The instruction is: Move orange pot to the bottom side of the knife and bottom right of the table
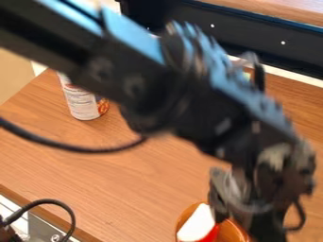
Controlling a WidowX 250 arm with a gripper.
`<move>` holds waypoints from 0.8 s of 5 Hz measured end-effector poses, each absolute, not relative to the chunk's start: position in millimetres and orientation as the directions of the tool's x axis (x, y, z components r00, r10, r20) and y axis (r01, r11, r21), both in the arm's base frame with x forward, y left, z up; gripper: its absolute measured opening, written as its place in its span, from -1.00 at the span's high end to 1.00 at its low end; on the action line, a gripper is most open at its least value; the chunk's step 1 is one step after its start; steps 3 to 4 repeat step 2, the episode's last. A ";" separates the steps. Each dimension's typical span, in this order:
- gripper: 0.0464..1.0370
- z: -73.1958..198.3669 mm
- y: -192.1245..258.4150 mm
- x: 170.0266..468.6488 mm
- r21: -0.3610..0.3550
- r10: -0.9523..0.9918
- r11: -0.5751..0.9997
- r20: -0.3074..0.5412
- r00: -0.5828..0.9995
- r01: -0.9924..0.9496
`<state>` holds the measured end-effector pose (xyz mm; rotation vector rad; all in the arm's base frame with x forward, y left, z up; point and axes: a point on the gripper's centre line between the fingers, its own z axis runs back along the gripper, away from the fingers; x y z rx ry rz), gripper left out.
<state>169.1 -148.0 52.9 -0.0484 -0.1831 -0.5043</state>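
Observation:
Low in the camera view, right of centre, the gripper (245, 208) hangs over the orange pot (234, 232) and overlaps its upper right part. The pot is cut off by the bottom edge of the view. A white and red object (198, 224) shows at the pot's left side, and part of it is against the pot's inside. Whether the gripper touches the pot I cannot tell. I cannot make out a knife.
A white can (80, 100) with a printed label stands at the upper left of the wooden table (120, 189). The arm crosses above the table from the upper left, with a black cable looping below it. A dark panel (252, 38) borders the back.

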 end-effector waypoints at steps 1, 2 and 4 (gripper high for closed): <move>-0.93 68.2 -135.9 186.3 0.010 -0.307 0.950 0.232 0.923 0.313; -0.93 61.1 -107.3 205.7 0.068 -0.081 0.995 0.236 0.968 0.067; -0.93 61.1 -107.3 205.7 0.068 -0.081 0.995 0.236 0.968 0.067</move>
